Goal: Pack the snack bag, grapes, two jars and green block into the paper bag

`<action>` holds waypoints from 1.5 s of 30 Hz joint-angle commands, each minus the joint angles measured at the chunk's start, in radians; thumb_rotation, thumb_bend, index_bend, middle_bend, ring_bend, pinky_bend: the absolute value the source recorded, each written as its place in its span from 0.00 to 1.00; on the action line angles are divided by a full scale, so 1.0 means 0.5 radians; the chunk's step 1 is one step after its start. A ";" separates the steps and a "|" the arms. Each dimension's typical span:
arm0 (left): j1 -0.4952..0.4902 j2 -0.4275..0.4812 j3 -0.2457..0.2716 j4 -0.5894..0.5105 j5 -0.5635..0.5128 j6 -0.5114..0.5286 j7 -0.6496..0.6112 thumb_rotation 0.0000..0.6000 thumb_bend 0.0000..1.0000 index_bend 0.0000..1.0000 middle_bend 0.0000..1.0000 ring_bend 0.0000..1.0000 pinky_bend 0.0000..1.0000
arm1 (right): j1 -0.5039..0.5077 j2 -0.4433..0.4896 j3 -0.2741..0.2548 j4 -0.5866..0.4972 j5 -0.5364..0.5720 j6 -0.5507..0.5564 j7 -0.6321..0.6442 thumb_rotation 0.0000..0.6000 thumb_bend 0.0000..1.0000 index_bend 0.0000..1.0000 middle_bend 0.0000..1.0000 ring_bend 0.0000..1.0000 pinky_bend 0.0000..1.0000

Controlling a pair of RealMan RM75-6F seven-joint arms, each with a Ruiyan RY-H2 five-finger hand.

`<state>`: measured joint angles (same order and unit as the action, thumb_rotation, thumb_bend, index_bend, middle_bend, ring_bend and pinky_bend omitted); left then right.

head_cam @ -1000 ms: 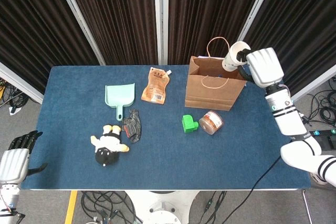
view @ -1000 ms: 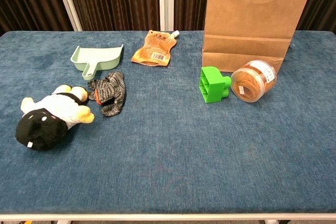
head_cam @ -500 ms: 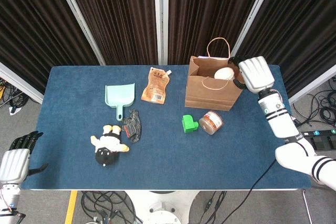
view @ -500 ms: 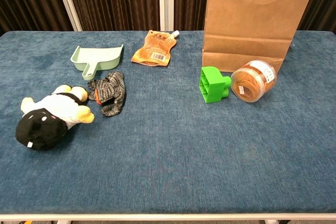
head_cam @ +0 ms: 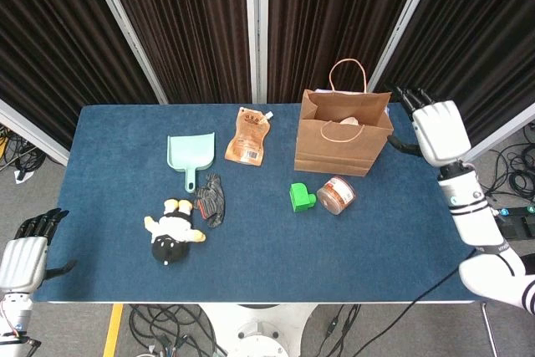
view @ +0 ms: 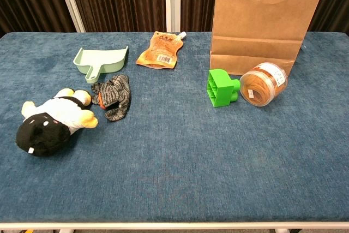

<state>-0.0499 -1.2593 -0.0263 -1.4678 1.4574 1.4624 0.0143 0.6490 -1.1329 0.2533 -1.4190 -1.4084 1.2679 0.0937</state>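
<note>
Right hand [head_cam: 440, 131] hovers just beside the paper bag's [head_cam: 341, 148] right edge, back of the palm toward the head camera, fingers apart and holding nothing.

Its white forearm runs down and to the right, off the table's [head_cam: 117, 232] near right corner. One pale jar [head_cam: 349, 120] shows inside the bag's open mouth; a second jar [head_cam: 337, 195] with brown contents lies on its side just in front of the bag, with the green block [head_cam: 301, 197] just beside it on the left. An orange snack bag [head_cam: 248, 135] lies flat left of the paper bag; grapes cannot be made out. Left hand [head_cam: 27, 252] hangs off the table's near left corner, dark fingers spread and empty. Elsewhere: a mint dustpan [head_cam: 191, 155], a dark glove [head_cam: 211, 200] and a plush toy [head_cam: 173, 231].
</note>
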 commanded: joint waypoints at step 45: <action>0.020 0.003 0.004 0.001 -0.008 0.016 -0.017 1.00 0.03 0.20 0.24 0.18 0.18 | 0.136 -0.878 -0.490 0.837 -0.424 -0.636 -0.516 1.00 0.10 0.05 0.19 0.04 0.23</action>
<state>-0.0405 -1.2574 -0.0247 -1.4681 1.4536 1.4700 0.0063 0.7129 -1.5523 0.0139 -1.0253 -1.6137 0.9449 -0.1770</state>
